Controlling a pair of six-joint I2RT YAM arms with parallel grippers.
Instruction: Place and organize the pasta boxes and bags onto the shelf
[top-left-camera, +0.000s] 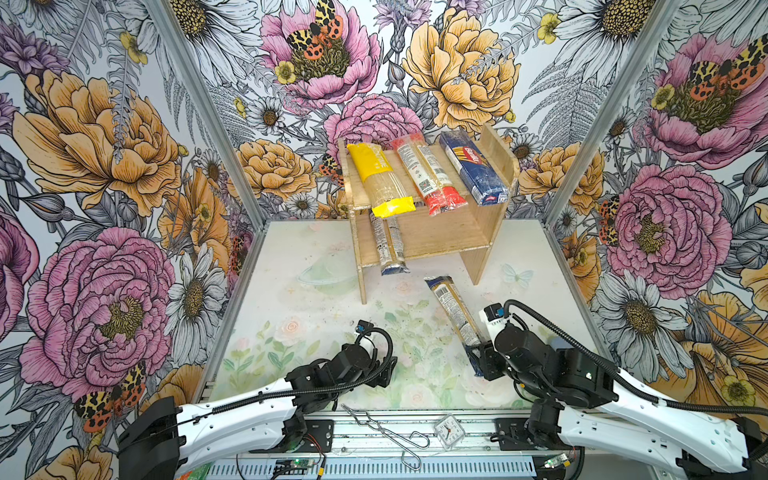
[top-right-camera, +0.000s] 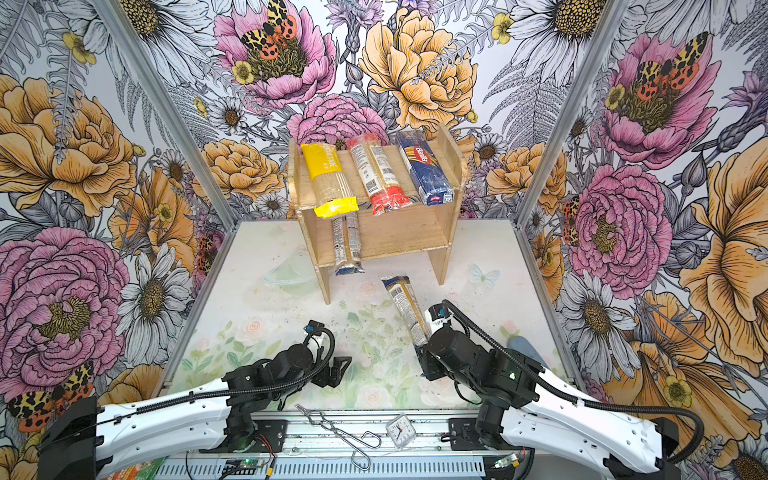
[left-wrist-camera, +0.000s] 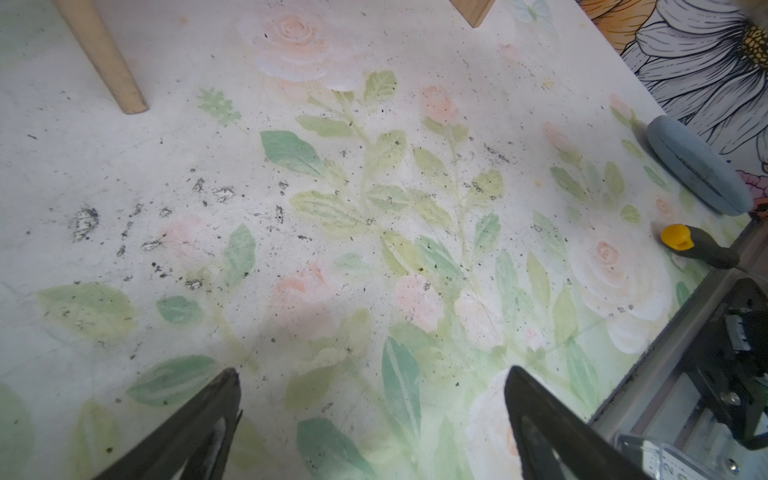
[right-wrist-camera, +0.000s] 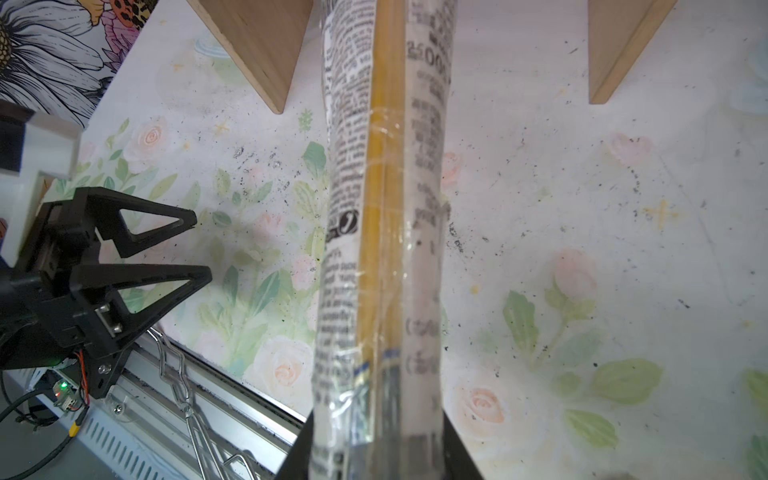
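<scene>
The wooden shelf (top-left-camera: 457, 237) (top-right-camera: 407, 237) stands at the back of the table. Its top tier carries a yellow-ended pack (top-left-camera: 380, 178) (top-right-camera: 330, 178), a red-ended pack (top-left-camera: 428, 178) (top-right-camera: 380, 174) and a dark blue Barilla pack (top-left-camera: 473, 170) (top-right-camera: 424, 166). A slim clear pack (top-left-camera: 388, 245) (top-right-camera: 347, 245) lies on the lower tier's left side. My right gripper (top-left-camera: 478, 353) (top-right-camera: 424, 353) (right-wrist-camera: 377, 419) is shut on the near end of another slim clear pack (top-left-camera: 453, 307) (top-right-camera: 405, 307) (right-wrist-camera: 386, 208), which points at the shelf. My left gripper (top-left-camera: 384, 370) (top-right-camera: 338, 370) (left-wrist-camera: 372, 371) hangs open and empty over the table's front.
Metal tongs (top-left-camera: 386, 430) and a small clock (top-left-camera: 449, 430) lie on the front rail. A blue-grey case (left-wrist-camera: 698, 166) and a yellow-capped tool (left-wrist-camera: 698, 247) sit at the table's right front corner. The shelf's legs (right-wrist-camera: 266, 50) stand behind the held pack.
</scene>
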